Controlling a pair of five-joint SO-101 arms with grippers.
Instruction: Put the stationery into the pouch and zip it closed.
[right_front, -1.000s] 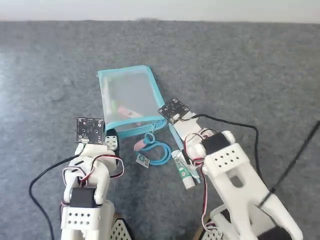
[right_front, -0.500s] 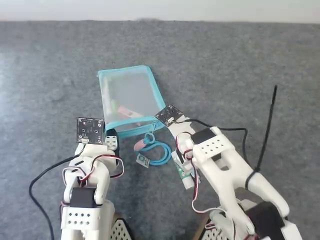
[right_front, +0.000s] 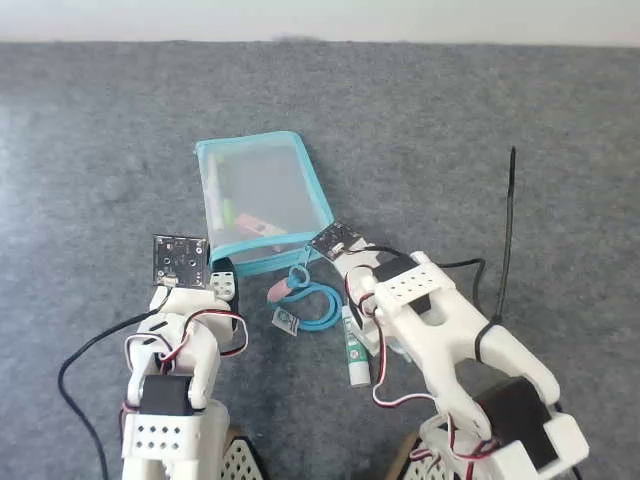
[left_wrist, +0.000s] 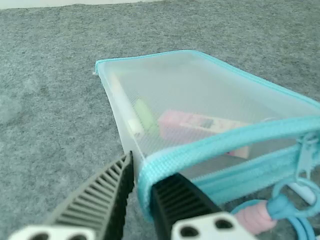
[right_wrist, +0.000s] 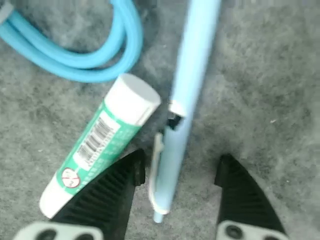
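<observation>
Right wrist view: the right tool is standing open, one jaw on each side of the light blue pen, and as far as I can see it is not touching it.
Pen: it is lying flat on the grey surface, just beside the glue stick. I am judging it light, stiff and smooth, so it is likely slipping if pinched near the tip. Taking it across the barrel, near the clip, is looking safer.
Glue stick: it is lying with its white cap toward the blue cord. Being round and hard, it is probably rolling if a jaw pushes it, and it is leaving little room for the jaw beside the pen.
Left wrist view: the left tool is closed on the pouch, pinching the teal zip edge at one corner.
Pouch: it is lying on the surface beyond the loose things, its mouth facing the arms and looking open. The mesh is thin and soft, so I am expecting the mouth to sag unless it is held up.
Inside: a pink piece and a green marker are lying in it.
Cord: it is soft and looped, lying near the pouch mouth, and it could be snagging the pen on its way in.
</observation>
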